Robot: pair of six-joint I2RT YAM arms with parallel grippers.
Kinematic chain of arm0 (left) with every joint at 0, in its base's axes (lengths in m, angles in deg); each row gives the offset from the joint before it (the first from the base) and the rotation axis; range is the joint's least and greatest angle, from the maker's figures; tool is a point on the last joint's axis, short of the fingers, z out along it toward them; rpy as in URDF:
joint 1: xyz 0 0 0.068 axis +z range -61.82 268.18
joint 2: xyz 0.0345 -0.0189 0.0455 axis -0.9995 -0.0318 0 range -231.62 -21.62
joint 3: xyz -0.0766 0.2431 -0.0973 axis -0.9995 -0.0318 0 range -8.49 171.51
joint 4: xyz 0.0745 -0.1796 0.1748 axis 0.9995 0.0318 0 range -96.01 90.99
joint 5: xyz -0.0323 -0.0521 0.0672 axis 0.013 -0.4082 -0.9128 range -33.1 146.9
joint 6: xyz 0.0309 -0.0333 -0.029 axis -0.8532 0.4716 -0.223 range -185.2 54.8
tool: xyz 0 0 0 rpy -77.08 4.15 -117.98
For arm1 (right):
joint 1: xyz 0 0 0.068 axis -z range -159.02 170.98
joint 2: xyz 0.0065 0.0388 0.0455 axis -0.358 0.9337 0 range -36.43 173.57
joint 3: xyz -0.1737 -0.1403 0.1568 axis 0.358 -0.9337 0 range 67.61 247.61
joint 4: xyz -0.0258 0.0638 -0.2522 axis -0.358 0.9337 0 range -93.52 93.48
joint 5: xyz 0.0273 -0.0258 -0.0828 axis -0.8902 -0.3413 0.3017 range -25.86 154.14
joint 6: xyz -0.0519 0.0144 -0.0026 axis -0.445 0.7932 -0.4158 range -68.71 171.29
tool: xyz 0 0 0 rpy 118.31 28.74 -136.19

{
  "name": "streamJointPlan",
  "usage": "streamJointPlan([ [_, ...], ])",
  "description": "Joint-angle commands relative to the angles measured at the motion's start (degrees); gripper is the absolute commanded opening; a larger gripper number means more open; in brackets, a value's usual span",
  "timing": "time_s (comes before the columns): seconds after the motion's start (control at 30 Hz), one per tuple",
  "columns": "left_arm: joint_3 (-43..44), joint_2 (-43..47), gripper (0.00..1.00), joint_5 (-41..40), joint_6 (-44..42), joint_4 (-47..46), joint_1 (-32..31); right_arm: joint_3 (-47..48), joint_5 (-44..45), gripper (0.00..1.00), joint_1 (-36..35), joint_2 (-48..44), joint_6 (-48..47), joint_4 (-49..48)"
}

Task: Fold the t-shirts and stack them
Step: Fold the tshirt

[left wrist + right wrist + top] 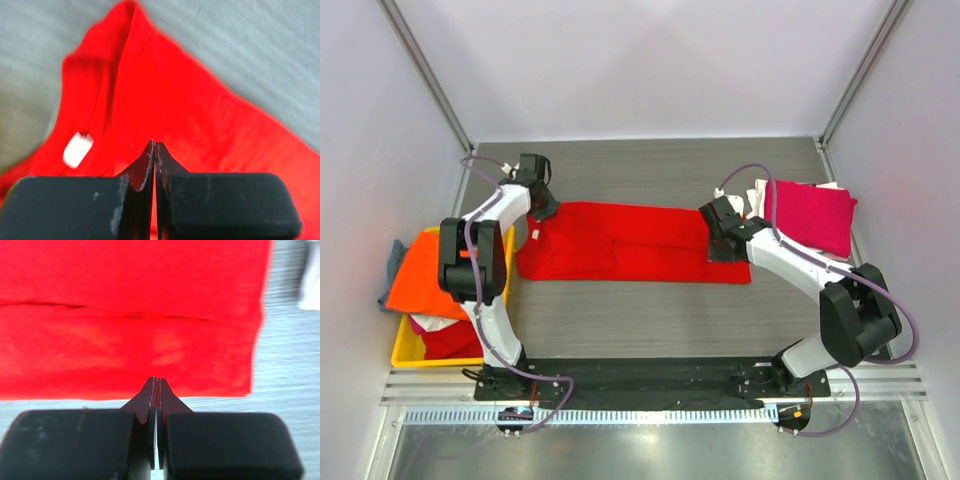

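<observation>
A bright red t-shirt (630,245), folded into a long strip, lies across the middle of the table. My left gripper (540,210) is shut at its collar end. In the left wrist view the tips (155,143) hover over the red fabric (210,100) beside the white neck label (77,149). My right gripper (725,248) is shut at the hem end. Its tips (157,378) meet just inside the near edge of the shirt (125,290), close to the right corner. A folded magenta-pink t-shirt (810,215) rests on a white one (757,195) at the back right.
A yellow crate (402,355) stands on the table at its left edge, with an orange t-shirt (430,275) draped over it and a red one (450,340) inside. Grey cloth (395,255) hangs beside it. White walls enclose the table on three sides.
</observation>
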Motion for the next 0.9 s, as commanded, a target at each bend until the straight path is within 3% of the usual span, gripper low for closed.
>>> streamJointPlan([
  [0.0, 7.4, -3.9, 0.0, -2.5, -2.0, 4.4, -0.4, -0.5, 7.4, 0.01, 0.6, -1.2, 1.6, 2.9],
  [0.23, 18.3, -13.5, 0.0, -5.1, -2.7, 9.1, -0.5, -1.4, 9.9, 0.01, 1.6, 3.7, 3.2, 2.2],
  [0.63, 41.1, -32.6, 0.0, -0.4, -2.9, 18.7, -0.7, -4.9, 2.3, 0.01, 1.1, 9.5, 6.2, -1.4],
  [0.77, 54.5, -39.5, 0.0, 1.4, -2.9, 23.9, -1.1, -7.6, -1.1, 0.01, -2.3, 7.2, 7.6, -1.5],
  [0.87, 65.4, -45.8, 0.0, 2.7, -2.6, 26.8, -2.1, -8.2, -4.8, 0.01, -8.9, 5.7, 10.9, -1.2],
])
